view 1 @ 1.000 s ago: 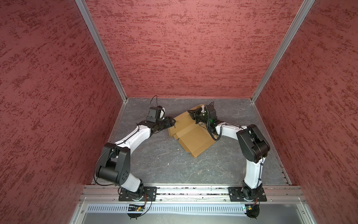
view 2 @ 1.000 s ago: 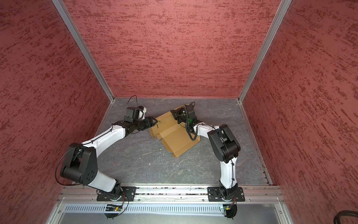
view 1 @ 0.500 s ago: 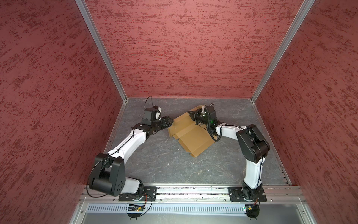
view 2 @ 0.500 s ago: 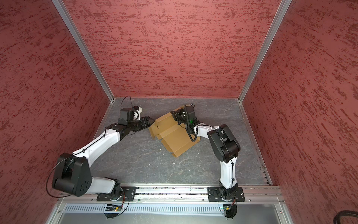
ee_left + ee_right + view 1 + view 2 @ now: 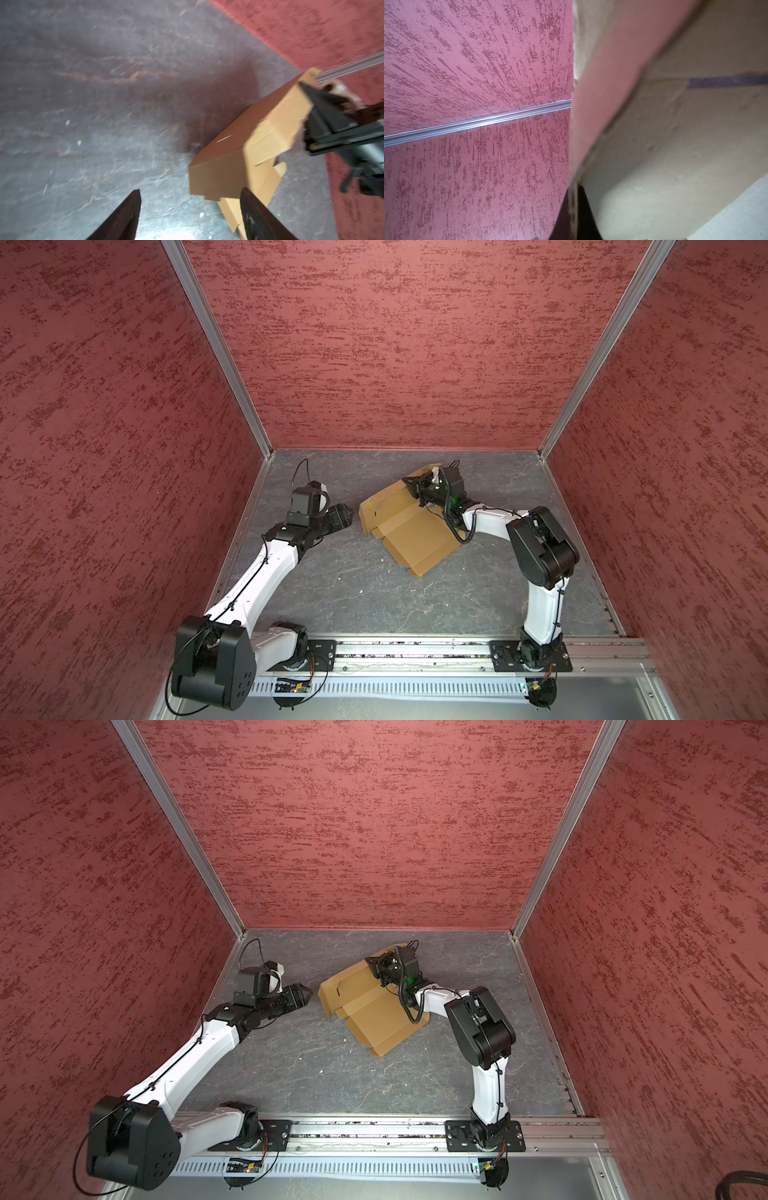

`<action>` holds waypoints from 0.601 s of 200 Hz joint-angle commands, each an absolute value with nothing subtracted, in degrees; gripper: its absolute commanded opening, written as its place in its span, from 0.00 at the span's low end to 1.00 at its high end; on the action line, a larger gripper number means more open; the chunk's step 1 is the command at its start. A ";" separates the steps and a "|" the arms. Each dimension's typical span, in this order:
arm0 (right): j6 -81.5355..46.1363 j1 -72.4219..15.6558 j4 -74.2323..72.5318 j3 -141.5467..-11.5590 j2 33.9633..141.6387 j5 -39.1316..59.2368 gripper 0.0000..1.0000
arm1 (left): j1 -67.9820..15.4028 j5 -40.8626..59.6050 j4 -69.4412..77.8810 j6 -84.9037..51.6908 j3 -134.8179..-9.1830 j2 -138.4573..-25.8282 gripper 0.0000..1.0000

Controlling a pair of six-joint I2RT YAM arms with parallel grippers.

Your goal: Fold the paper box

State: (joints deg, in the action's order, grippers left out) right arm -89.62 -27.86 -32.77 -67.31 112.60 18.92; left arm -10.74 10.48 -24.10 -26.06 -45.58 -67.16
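The paper box (image 5: 415,531) (image 5: 376,1011) is a tan cardboard sheet, partly folded, lying on the grey floor in both top views; its left wall and far flap stand up. My right gripper (image 5: 410,486) (image 5: 373,966) is shut on the raised far flap, and the right wrist view shows the flap's edge pinched in that gripper (image 5: 573,195), with the box's inside (image 5: 675,145) beside it. My left gripper (image 5: 350,514) (image 5: 308,992) (image 5: 190,199) is open, just left of the box's left wall (image 5: 224,166) and apart from it, with nothing between its fingers.
Red textured walls (image 5: 395,344) close in the floor on three sides, with aluminium corner posts (image 5: 232,377). A metal rail (image 5: 415,651) with both arm bases runs along the front. Bare grey floor (image 5: 374,601) lies in front of the box.
My left gripper has drawn back to the left, off the box's left edge, and its arm has swung back toward its base. The right gripper and the box have stayed put.
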 commanded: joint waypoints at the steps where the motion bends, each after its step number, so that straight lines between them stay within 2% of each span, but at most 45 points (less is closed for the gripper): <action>1: -91.05 -27.69 -36.42 -66.72 111.35 19.31 0.06 | -12.82 4.20 -27.18 -24.71 -45.09 -67.87 0.75; 48: -91.05 -27.60 -37.50 -66.67 111.23 19.72 0.06 | -19.82 -2.45 -24.61 -24.91 -45.62 -73.61 0.74; 120: -90.18 -27.60 -39.92 -63.80 110.34 20.45 0.06 | -22.93 -6.23 -17.78 -24.76 -46.10 -78.75 0.73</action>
State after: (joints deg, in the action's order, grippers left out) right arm -89.54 -27.86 -36.95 -65.12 112.60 19.68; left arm -21.63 -4.19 -21.28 -25.61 -45.01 -78.63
